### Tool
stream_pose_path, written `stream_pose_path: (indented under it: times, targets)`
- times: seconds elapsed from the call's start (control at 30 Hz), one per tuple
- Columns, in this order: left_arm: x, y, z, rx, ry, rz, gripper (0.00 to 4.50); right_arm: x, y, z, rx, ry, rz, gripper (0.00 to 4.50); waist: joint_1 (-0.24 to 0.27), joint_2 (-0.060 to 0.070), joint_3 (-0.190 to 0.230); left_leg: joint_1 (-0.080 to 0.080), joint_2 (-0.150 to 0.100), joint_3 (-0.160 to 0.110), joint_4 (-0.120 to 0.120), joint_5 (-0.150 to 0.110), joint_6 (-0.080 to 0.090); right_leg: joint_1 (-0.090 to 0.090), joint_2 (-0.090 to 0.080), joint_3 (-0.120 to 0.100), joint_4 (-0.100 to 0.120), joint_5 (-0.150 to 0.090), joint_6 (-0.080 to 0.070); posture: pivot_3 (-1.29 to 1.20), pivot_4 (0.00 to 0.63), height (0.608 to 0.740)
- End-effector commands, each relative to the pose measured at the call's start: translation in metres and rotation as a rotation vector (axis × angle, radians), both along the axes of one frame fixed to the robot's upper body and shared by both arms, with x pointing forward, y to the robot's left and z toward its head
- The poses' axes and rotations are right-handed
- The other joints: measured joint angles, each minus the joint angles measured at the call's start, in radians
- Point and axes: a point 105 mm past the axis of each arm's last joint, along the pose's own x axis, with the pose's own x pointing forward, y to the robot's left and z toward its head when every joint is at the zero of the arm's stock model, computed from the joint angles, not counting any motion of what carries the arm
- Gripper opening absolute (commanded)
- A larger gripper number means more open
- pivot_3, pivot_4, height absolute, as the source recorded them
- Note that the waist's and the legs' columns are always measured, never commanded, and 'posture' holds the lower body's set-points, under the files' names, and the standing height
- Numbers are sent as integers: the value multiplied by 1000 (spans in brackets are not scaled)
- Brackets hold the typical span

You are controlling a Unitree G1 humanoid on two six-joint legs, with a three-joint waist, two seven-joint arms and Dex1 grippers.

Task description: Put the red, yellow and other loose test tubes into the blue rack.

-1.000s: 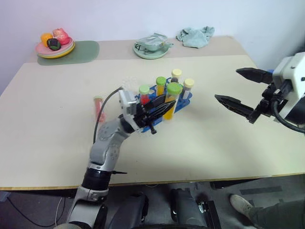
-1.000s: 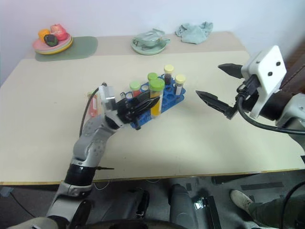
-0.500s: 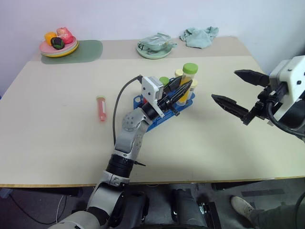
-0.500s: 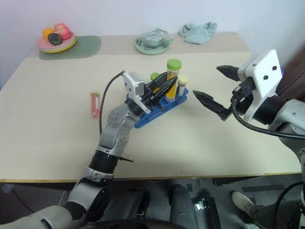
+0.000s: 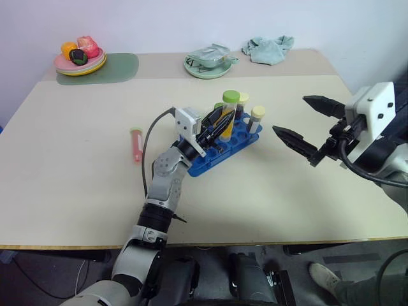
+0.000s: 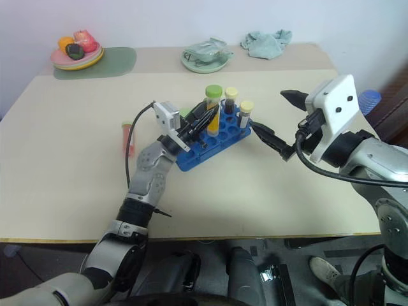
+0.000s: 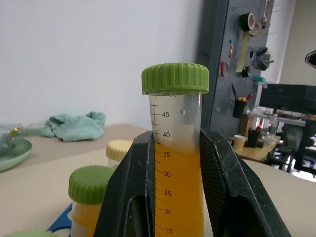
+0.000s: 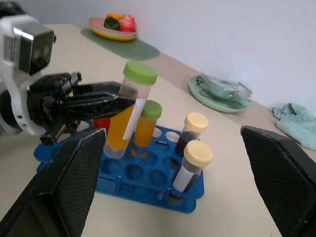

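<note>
Left end effector (image 5: 223, 121) hides yellow tube (image 5: 228, 115) middle.

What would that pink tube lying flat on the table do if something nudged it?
The pale pink green-capped plastic tube lies on its side on the beige table, so it would probably roll. It looks small and light, likely easy to lift, though its smooth round wall may slip.

Yellow tube (image 7: 175, 163) scale: 15–45
</note>
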Motion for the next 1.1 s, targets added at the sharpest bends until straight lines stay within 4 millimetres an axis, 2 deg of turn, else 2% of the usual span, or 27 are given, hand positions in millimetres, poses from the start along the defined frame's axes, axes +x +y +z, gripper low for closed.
stream_pose_path:
  times: [0.03, 0.37, 0.63, 0.83, 1.1]
  targets:
    - [1, 1, 15, -38, -40, -21, 695, -4, 1, 5, -3, -57, -4, 4500, 1, 0, 0, 0, 0, 0, 0, 0, 0, 0, 0, 0, 0, 0, 0, 0, 150, 740]
    - [2, -10, 8, 32, -42, -83, 695, -6, -1, -4, 6, -66, -16, 4500, -1, 0, 0, 0, 0, 0, 0, 0, 0, 0, 0, 0, 0, 0, 0, 0, 150, 740]
    - [8, -18, 1, 117, -52, -55, 695, -12, -2, -16, -16, -26, -31, 4500, 1, 0, 0, 0, 0, 0, 0, 0, 0, 0, 0, 0, -1, 0, 0, 0, 150, 740]
    - [8, -30, 1, 136, -55, -55, 695, -23, -8, -31, -34, 58, -39, 4500, 1, 0, 0, 0, 0, 0, 0, 0, 0, 0, 0, 0, -1, 0, 0, 0, 150, 740]
    - [13, -36, -3, 154, -32, -56, 695, -36, -9, -42, -40, 127, -56, 4500, 1, 0, 0, 0, 0, 0, 0, 0, 0, 1, 1, 0, -1, 0, 1, 0, 150, 740]
